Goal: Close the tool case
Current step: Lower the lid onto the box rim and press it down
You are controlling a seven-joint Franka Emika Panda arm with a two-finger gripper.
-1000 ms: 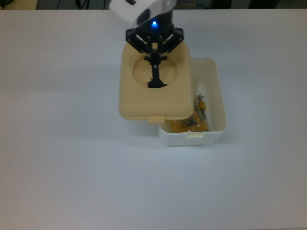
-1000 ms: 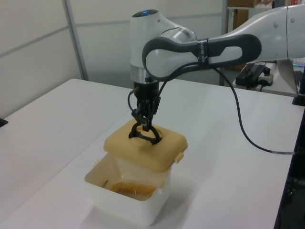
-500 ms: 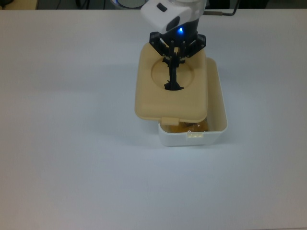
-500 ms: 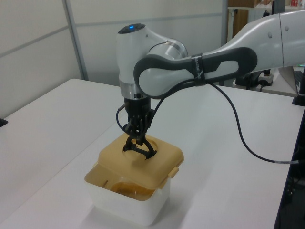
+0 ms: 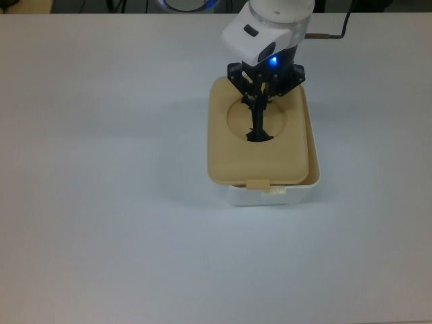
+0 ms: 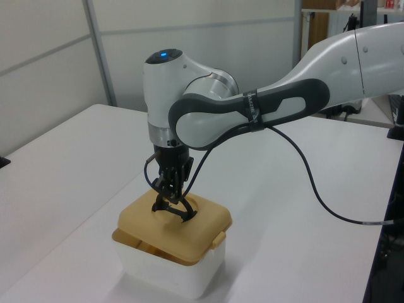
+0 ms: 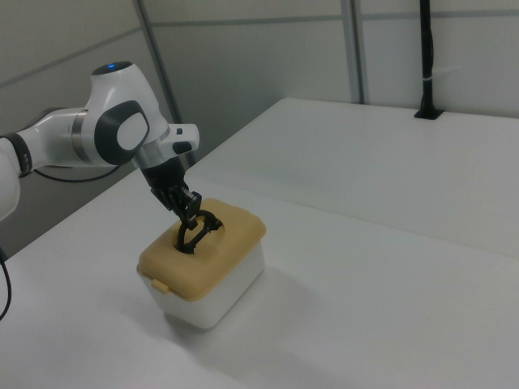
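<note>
While my claw (image 5: 259, 111) is pinched shut on the black handle (image 5: 257, 128) that stands up from the lid's round recess, most of what could spoil this lies in how the lid sits, so I take it from the top view's left to its right. On the top view's left the tan lid (image 5: 233, 152) overhangs the white box (image 5: 270, 196) slightly, its edge lying just outside the wall beneath; if I push down like this, I judge that side would ride on the rim instead of dropping over it, and the case would only look closed. At the near edge the lid's small tab (image 5: 258, 183) sits just to the left of the box's latch tab (image 5: 273, 190), not over it, so the catch may miss. On the top view's right a thin strip of white rim (image 5: 314, 158) shows beside the lid, which tells me the lid needs a small shift that way first. In the left view the lid's near edge (image 6: 165, 252) seems a little raised above the box wall, so it may be tilted, though I cannot be sure. Letting go now could leave it skewed, and a hard press through the thin handle might tip the box on the desk (image 5: 101, 202) or let the handle slip from my grip.
</note>
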